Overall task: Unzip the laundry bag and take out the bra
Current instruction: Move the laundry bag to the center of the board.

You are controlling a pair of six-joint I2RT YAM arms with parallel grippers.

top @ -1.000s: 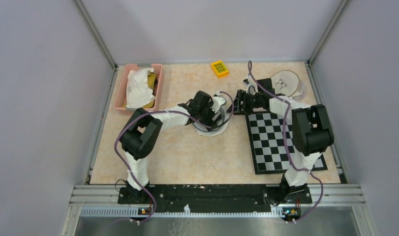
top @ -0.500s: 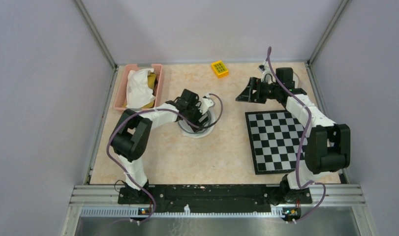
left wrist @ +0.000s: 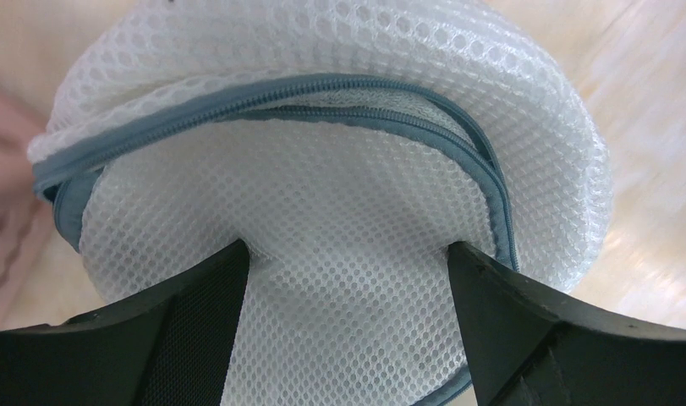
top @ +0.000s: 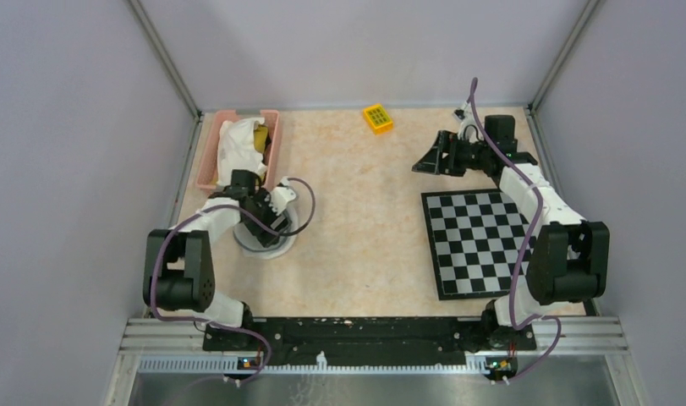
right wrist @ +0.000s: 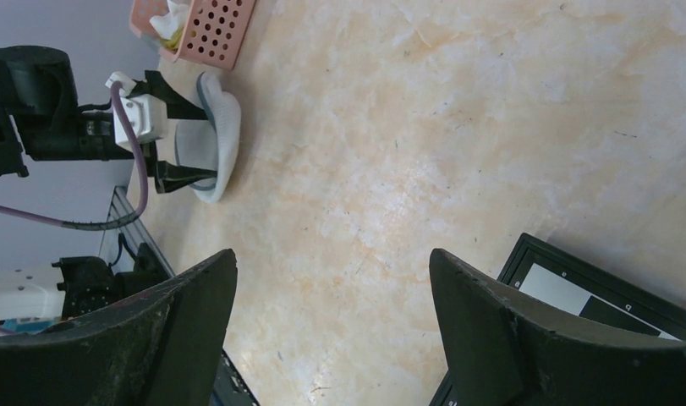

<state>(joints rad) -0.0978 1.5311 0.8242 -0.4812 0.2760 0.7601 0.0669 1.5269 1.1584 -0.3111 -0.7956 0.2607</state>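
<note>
- Firstly, the laundry bag point(top: 261, 247) lies on the tabletop point(top: 364, 254), and all places here are given from this bag.
- Just behind the bag stands a pink basket point(top: 206, 159). It holds a white cloth point(top: 233, 148) and something yellow point(top: 260, 139) beside the cloth.
- Well apart from the bag, to the back and right, a small yellow block point(top: 377, 117) lies on the tabletop.
- Far to the right of the bag lies a black-and-white checkered mat point(top: 483, 245).
- From above, the left wrist covers most of the bag, and only its white near rim shows. A purple cable point(top: 312, 203) makes a loop just right of it.
- The left claw point(left wrist: 348, 254) is directly on the bag. Its jaws stand wide, and the two black fingers point(left wrist: 187, 321) press into the white mesh from both sides, so the claw grips the bag.
- The grey-blue zipper point(left wrist: 502, 216) runs around the far edge of the bag, beyond the fingertips. Along the upper part its two bands stand apart.
- What is inside the bag, I cannot tell through the mesh.
- The right claw point(right wrist: 331, 254) hangs far to the right and back of the bag, above the tabletop. Its jaws are spread wide with nothing between them.
</note>
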